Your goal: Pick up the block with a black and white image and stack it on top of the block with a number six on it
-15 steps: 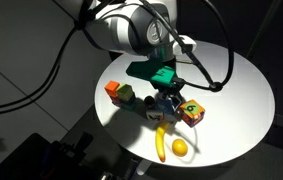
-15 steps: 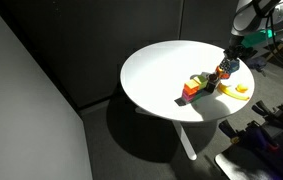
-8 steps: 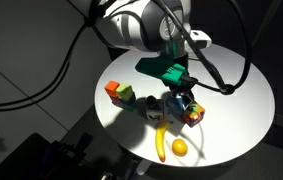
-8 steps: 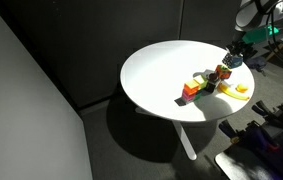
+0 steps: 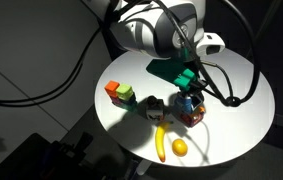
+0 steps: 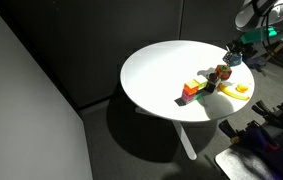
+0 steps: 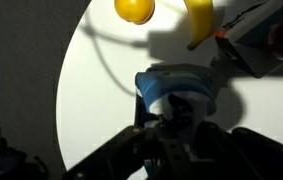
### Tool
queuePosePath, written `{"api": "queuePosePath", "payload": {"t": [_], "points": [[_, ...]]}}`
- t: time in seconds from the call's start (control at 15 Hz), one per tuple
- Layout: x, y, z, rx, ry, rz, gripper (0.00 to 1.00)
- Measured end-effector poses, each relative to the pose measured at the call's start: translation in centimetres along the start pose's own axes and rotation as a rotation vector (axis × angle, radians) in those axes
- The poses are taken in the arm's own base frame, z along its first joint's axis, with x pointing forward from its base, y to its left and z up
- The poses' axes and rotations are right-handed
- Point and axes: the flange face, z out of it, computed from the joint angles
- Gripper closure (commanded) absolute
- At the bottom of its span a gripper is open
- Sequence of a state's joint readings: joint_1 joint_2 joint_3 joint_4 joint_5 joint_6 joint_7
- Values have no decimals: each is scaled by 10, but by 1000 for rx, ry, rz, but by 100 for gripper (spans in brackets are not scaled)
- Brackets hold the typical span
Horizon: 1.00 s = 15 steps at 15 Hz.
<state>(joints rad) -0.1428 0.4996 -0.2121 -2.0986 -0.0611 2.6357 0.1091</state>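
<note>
My gripper [image 5: 188,97] is shut on the block with a black and white image [image 5: 190,102] and holds it just above the block with a number six [image 5: 192,117] on the round white table [image 5: 236,120]. In the wrist view the held block [image 7: 176,85] shows teal-blue sides and a white face with a dark picture, between my dark fingers [image 7: 141,135]. A small dark object [image 7: 276,40] shows partly at the upper right edge there. The gripper [image 6: 229,62] is small in the exterior view from afar.
An orange block [image 5: 112,90] and a green block [image 5: 126,95] stand together farther along the table. A small dark object [image 5: 151,107] lies between them and the six block. A banana [image 5: 161,143] and an orange fruit [image 5: 179,147] lie near the table's front edge.
My gripper has carried the teal-blue block sideways, from beside the dark object to above the six block. The other objects have not moved.
</note>
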Motion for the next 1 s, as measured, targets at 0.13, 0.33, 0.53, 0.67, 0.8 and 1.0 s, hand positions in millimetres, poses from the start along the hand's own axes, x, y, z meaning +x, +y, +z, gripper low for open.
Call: {"api": "queuePosePath", "payload": {"t": [0.13,0.33,0.53,0.67,0.8,1.0], "points": [[6,4,5,9,5,26,91],[13,6,12,21,7,56,91],[20,3,18,34,9,73,91],[25,0,22,42,12,77,91],[30,-2,26,44,14,77,91],[36,-2,33,42,15,79,91]]}}
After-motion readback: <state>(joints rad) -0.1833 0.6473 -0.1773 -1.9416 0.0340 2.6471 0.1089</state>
